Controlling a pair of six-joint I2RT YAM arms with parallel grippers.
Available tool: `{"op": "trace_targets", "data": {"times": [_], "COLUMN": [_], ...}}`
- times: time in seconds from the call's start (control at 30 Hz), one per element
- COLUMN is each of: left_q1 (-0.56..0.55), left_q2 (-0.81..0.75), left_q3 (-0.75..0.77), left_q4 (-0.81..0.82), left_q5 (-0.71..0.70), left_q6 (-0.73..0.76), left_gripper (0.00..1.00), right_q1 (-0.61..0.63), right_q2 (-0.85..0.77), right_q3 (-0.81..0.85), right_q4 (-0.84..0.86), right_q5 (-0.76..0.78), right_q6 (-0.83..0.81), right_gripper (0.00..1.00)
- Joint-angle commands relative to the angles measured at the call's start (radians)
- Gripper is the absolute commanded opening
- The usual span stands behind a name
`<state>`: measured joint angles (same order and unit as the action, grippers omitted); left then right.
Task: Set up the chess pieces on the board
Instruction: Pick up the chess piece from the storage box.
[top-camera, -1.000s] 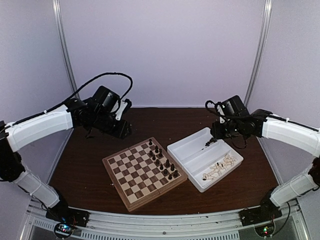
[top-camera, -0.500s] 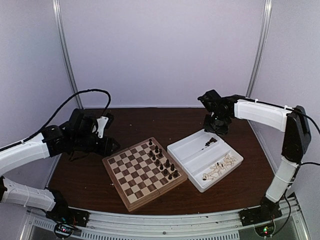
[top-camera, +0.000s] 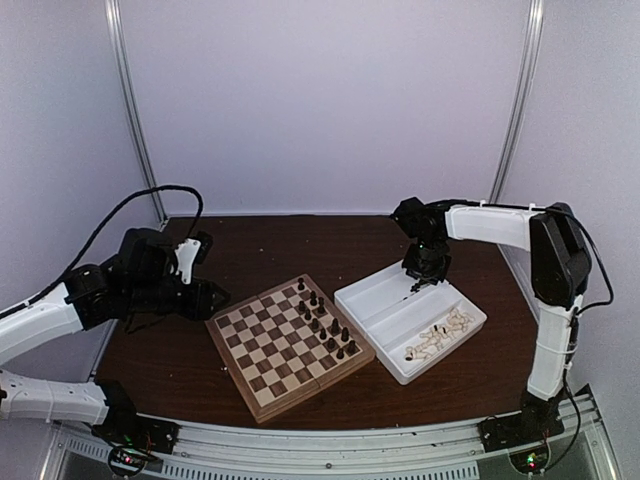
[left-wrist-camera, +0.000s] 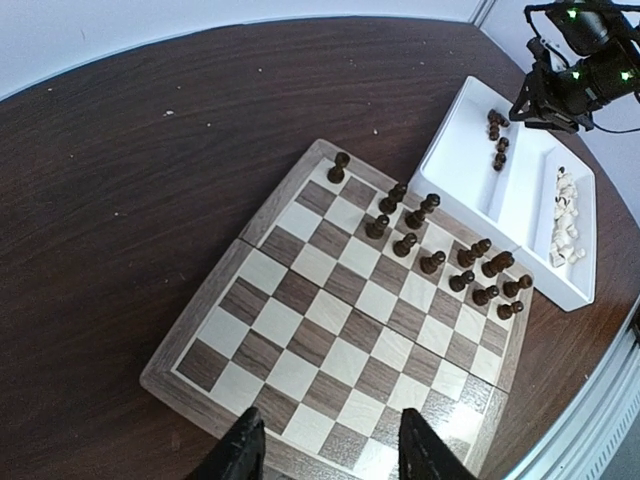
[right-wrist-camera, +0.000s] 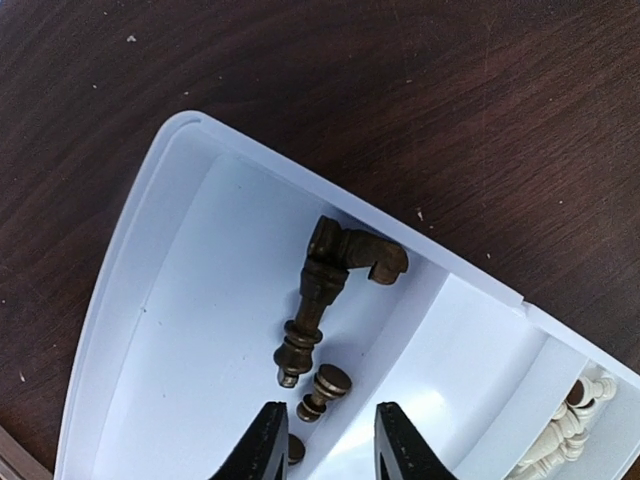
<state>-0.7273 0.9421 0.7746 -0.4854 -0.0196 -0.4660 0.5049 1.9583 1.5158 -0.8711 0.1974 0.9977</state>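
The board (top-camera: 288, 345) is lying on the dark tabletop (top-camera: 170, 355) between the two arms, turned corner-on to the near edge; the dark chess pieces (top-camera: 322, 320) are standing upright in two loose rows along its tray-side edge, with one piece (left-wrist-camera: 340, 165) standing apart at the far corner. Just beside that edge the white tray (top-camera: 375, 305) is sitting. A few more dark pieces (right-wrist-camera: 325, 290) are lying on their sides at the far end of the compartment nearer the board, while the cream pieces (top-camera: 440, 335) are lying heaped in the other compartment. The right claw (top-camera: 425, 275) is hanging over that far end of the tray; its wrist view is showing both fingers (right-wrist-camera: 265, 445) parted with nothing between them, straddling a small dark piece (right-wrist-camera: 322, 388) lying below them in the tray. The left claw (top-camera: 215, 297) is hovering off the board's left side, near its corner; its fingers (left-wrist-camera: 240, 450) are about half open and gripping nothing.
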Motion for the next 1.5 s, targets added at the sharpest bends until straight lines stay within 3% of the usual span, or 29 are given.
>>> {"op": "trace_targets", "data": {"times": [0.0, 0.33, 0.83, 1.1, 1.47], "left_q1": [-0.001, -0.001, -0.001, -0.001, -0.001], "left_q2": [-0.043, -0.069, -0.073, -0.057, -0.062], "left_q3": [-0.004, 0.006, 0.006, 0.006, 0.002], "left_q4": [-0.037, -0.050, -0.048, -0.048, -0.049], "left_q5": [-0.047, -0.099, -0.141, -0.143, -0.140], "left_q6": [0.035, 0.081, 0.109, 0.111, 0.108], "left_gripper": [0.46, 0.47, 0.47, 0.47, 0.47], "right_q1": [-0.030, -0.037, -0.040, -0.041, -0.042], "right_q2": [0.038, 0.117, 0.189, 0.221, 0.234], "right_q3": [0.013, 0.117, 0.129, 0.141, 0.111], "right_q4": [0.042, -0.013, -0.018, -0.003, 0.044], "right_q5": [-0.025, -0.001, -0.007, -0.063, -0.117], "right_q6": [0.034, -0.009, 0.025, 0.035, 0.056], "right_gripper": [0.32, 0.31, 0.36, 0.33, 0.20]}}
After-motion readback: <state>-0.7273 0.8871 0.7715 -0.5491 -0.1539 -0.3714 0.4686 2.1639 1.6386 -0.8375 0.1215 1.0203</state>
